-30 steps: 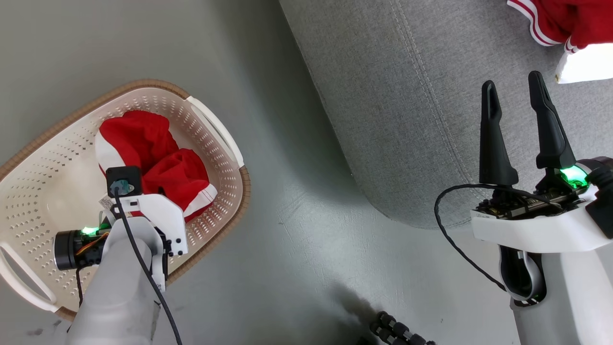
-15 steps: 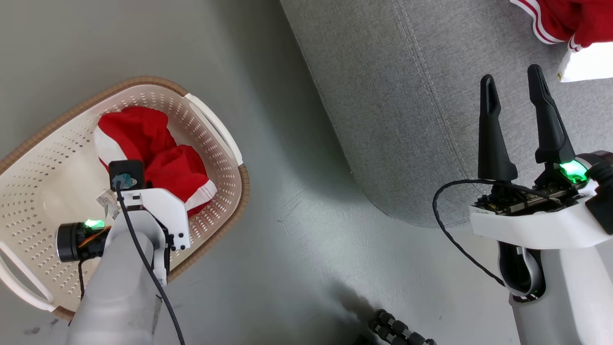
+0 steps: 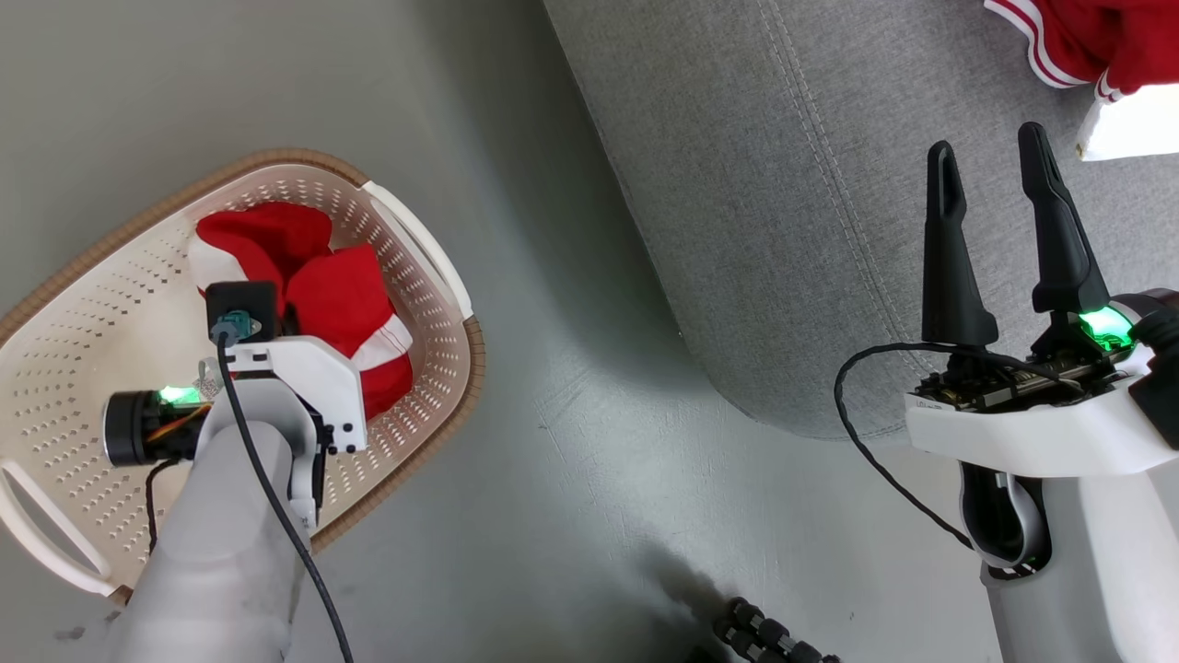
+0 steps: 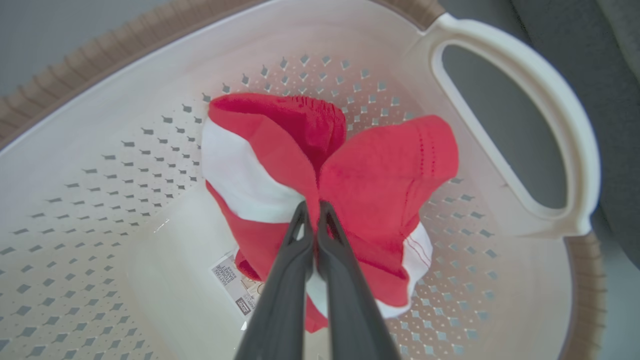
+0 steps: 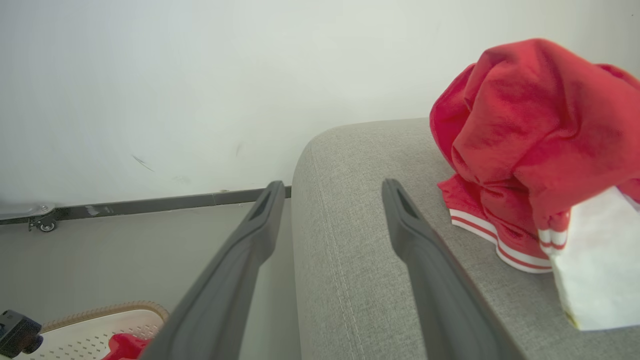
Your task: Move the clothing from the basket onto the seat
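Observation:
A cream basket with a brown rim stands on the floor at the left. Inside it lies a red and white piece of clothing. In the left wrist view my left gripper is shut on a fold of that clothing, which bunches up around the fingertips. The grey seat lies at the upper right, with another red striped piece of clothing on it. My right gripper stands open and empty over the seat's near edge. The right wrist view shows this gripper beside that clothing.
Grey floor lies between basket and seat. A black segmented object sits at the bottom edge. A barcode sticker is on the basket's base. Beyond the seat is a pale wall with a dark baseboard.
My left gripper has shut on the clothing in the basket, and the fabric has gathered into a taller bunch. The right arm has stayed where it was.

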